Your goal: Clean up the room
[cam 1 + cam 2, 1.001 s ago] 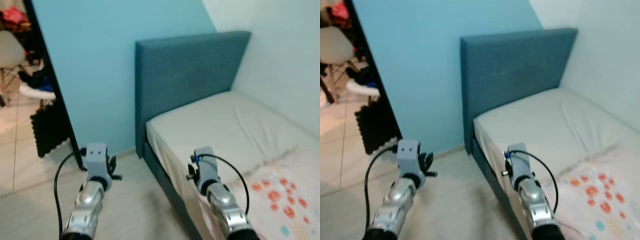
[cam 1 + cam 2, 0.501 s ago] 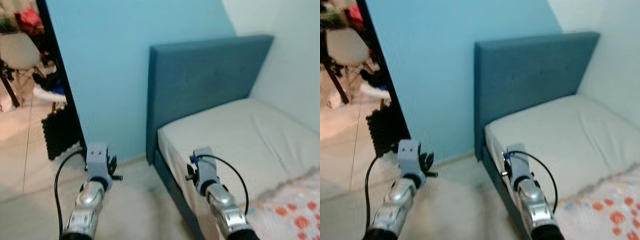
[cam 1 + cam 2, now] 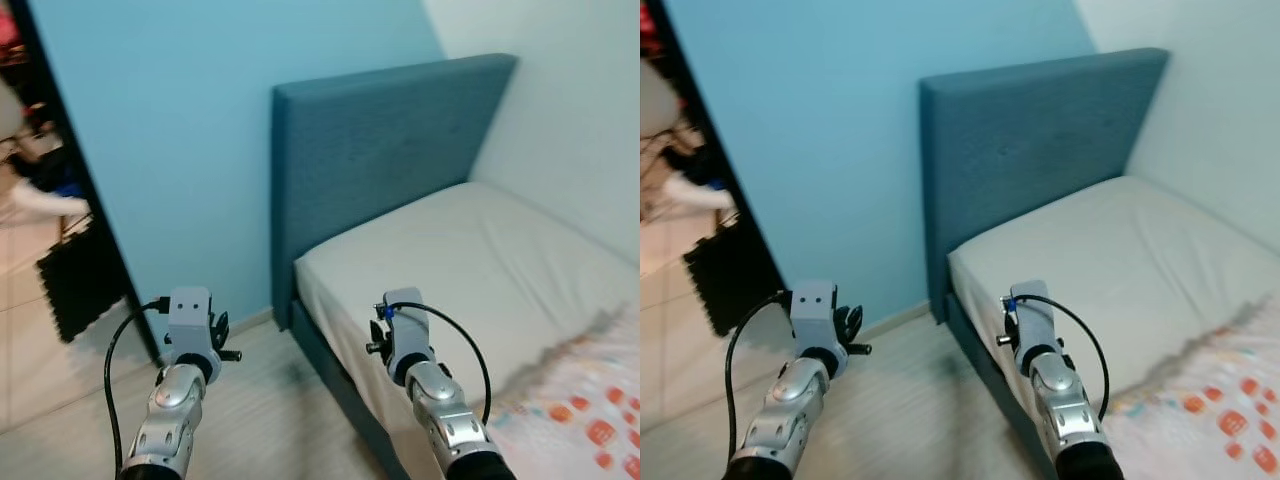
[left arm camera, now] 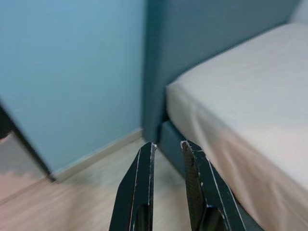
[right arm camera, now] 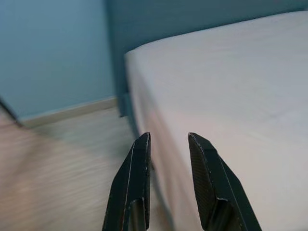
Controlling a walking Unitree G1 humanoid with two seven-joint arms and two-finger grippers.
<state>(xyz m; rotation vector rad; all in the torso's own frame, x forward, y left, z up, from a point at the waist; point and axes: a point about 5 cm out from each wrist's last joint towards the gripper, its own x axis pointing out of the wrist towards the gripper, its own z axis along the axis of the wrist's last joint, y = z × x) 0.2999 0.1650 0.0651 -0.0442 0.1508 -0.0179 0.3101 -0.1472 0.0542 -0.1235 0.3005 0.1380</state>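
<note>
Head cameras look forward and down over both arms at the bed [image 3: 470, 260] corner; each wrist camera looks along its fingers, low, sharing that corner.

Blue-framed bed [image 3: 380, 160], white mattress [image 3: 470, 250], patterned blanket [image 3: 585, 410] on it.

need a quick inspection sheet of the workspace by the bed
surface: pale wood floor, bare mattress.
job's things: patterned blanket at the mattress's near end.
clutter: dark mat and blurred items past the doorway.
grippers: left gripper and right gripper both open, empty, held low.
cables: black cable looping at the left wrist, another at the right.
surroundings: blue wall, teal headboard.
</note>
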